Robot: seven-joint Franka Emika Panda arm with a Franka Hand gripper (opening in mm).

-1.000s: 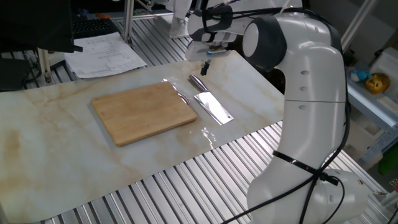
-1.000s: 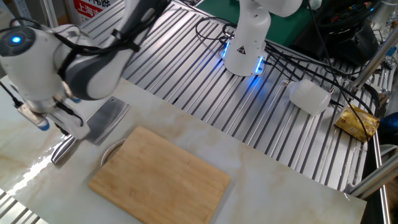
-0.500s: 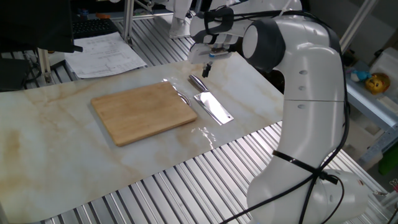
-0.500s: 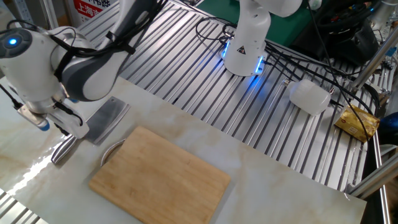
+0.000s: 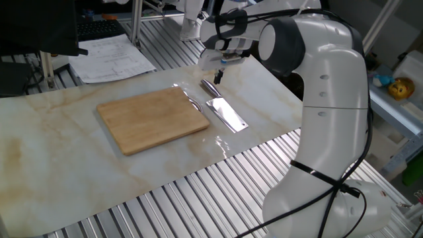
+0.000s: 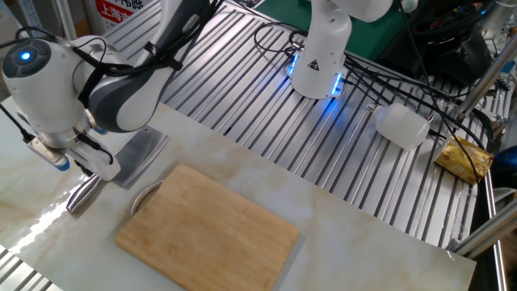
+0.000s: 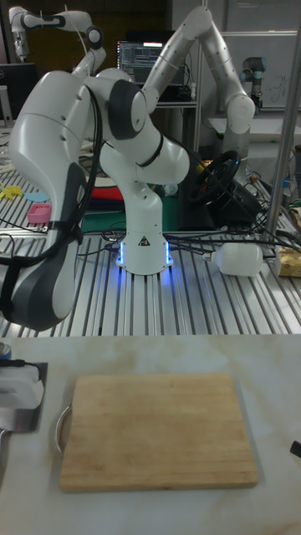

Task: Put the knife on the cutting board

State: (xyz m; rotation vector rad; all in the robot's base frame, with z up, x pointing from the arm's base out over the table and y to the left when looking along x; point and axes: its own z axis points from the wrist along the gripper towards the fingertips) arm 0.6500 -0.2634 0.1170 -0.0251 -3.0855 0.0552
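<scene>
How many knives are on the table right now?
1. The knife lies flat on the table just beside the cutting board, its handle under the gripper. No others are visible, though the arm hides some of the table.

**Hand lowers slightly above the knife handle**

Over the last second the hand (image 5: 217, 73) has come down a little toward the knife (image 5: 224, 109). In the other fixed view the hand (image 6: 60, 162) and wrist sit slightly lower and further right than before.
</scene>
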